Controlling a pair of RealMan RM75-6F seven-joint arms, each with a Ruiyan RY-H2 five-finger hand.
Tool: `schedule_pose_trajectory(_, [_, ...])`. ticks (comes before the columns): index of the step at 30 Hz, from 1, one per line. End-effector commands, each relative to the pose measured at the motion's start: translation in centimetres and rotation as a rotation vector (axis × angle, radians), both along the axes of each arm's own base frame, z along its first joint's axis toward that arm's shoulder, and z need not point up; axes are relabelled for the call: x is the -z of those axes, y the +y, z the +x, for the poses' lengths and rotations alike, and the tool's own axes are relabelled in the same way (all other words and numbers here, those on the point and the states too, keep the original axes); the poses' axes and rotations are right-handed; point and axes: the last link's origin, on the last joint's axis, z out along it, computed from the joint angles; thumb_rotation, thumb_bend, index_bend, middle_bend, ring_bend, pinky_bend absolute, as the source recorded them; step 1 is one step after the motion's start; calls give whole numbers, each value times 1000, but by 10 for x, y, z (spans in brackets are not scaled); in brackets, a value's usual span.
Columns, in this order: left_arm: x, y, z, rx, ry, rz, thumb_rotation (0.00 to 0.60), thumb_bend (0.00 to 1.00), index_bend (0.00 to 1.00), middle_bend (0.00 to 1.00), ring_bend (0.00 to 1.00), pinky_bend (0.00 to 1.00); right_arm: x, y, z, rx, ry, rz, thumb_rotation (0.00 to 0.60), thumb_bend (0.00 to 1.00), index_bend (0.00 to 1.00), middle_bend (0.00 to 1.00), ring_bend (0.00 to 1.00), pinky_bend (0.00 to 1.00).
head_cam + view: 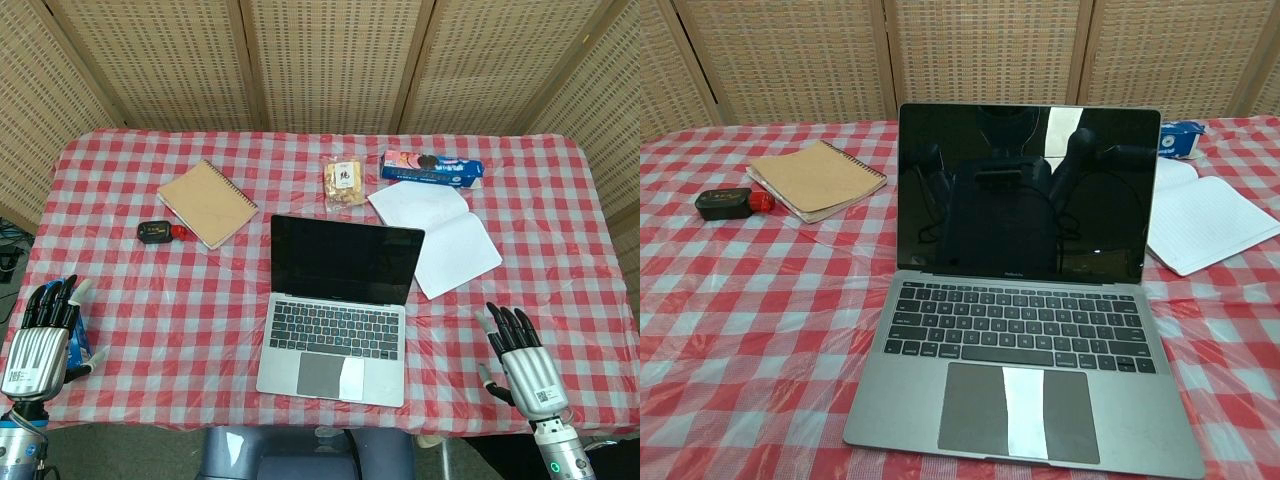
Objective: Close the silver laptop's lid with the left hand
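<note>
The silver laptop (338, 325) (1025, 345) sits open in the middle of the checked tablecloth, its dark screen (346, 258) (1028, 192) upright and facing me. My left hand (42, 335) hovers at the table's near left edge, fingers apart and holding nothing, well left of the laptop. At the near right edge my right hand (522, 355) hovers likewise with fingers spread and nothing in it. The chest view shows neither hand.
A brown spiral notebook (207, 202) (818, 178) and a small black and red bottle (158, 233) (732, 203) lie back left. An open white notebook (437, 235) (1210, 222), a snack packet (343, 182) and a blue biscuit box (433, 167) (1181, 138) lie behind and right of the laptop.
</note>
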Motion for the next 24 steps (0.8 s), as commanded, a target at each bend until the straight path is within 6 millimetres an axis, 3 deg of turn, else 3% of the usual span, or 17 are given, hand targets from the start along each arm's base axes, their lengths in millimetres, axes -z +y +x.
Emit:
schedule_pose_trajectory(1, [0,0,0,1,0,-1,600,65,0,0,0,0,0,0,0,0,0,0,600,631,0,0,0,0])
schedule_pose_trajectory(24, [4,-1,2,8,1,-20,600,69,0,0,0,0,-2,0,0,4,-6,0,600,639,0,0,0,0])
